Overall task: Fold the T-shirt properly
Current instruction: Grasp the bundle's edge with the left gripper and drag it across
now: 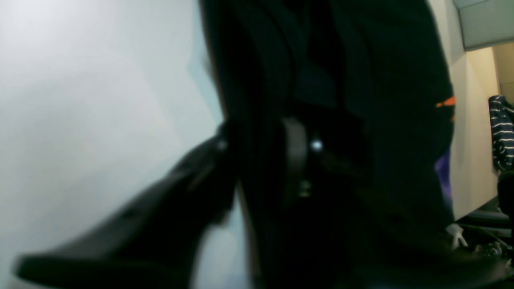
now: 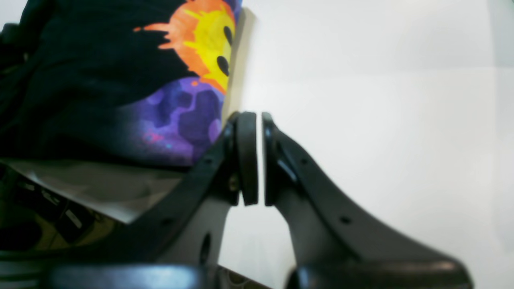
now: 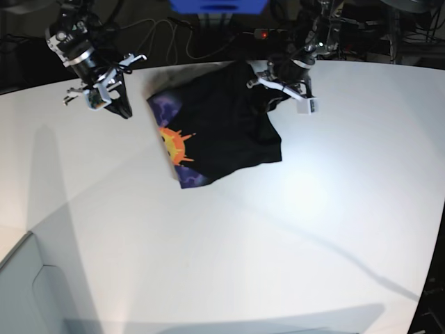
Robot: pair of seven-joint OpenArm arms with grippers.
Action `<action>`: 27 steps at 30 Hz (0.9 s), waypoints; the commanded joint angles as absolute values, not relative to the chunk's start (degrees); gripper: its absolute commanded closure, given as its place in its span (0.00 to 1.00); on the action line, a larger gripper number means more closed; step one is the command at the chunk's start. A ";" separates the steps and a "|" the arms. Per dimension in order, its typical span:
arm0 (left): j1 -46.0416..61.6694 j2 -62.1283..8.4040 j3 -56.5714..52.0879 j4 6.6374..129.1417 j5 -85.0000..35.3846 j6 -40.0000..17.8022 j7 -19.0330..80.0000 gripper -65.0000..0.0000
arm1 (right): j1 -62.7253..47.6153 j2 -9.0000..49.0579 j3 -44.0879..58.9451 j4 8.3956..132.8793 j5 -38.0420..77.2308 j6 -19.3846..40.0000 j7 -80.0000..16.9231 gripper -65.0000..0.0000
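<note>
One white table [image 3: 278, 236]; T-shirt [image 3: 222, 132] bunched; left jaws buried in cloth, unclear; right jaws closed, empty.

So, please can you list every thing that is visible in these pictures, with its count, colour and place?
T-shirt: one, black with an orange-yellow sun and purple patches, partly folded, far middle of the table.
Table: one, white, fills the base view.
Cables: several, dark, behind the table's far edge.
Striped cloth: one, dark with white stripes, beyond the table, left wrist view.
Left gripper: one, black, at the T-shirt's far right corner.
Right gripper: one, black, shut, empty, beside the T-shirt's printed edge.
</note>
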State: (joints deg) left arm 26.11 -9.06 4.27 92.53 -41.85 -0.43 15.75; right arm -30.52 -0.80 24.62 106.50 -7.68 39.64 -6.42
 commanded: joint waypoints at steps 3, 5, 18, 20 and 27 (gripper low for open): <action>24.57 -9.80 4.62 90.24 -41.54 -0.04 16.57 1.00 | -30.64 -0.48 27.30 107.65 -6.55 40.00 -4.88 1.00; 23.43 -10.33 4.97 88.48 -41.54 0.04 16.66 1.00 | -30.64 -0.48 28.26 107.65 -6.55 40.00 -4.88 1.00; 9.80 -17.45 5.05 85.85 -41.01 -5.49 31.69 1.00 | -31.60 -0.75 38.81 110.99 -6.37 40.00 -6.64 1.00; 5.76 -18.33 5.05 84.35 -40.92 -8.48 35.03 1.00 | -32.22 -0.75 39.60 111.43 -4.00 40.00 -7.43 1.00; -10.86 -20.79 17.36 73.89 -36.70 -13.49 41.54 1.00 | -33.36 -0.66 42.51 111.43 0.13 40.00 -7.52 1.00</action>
State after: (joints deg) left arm -11.18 -20.71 17.43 73.67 -37.39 -14.00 40.56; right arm -33.10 -0.99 42.30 110.32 -1.21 39.64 -9.02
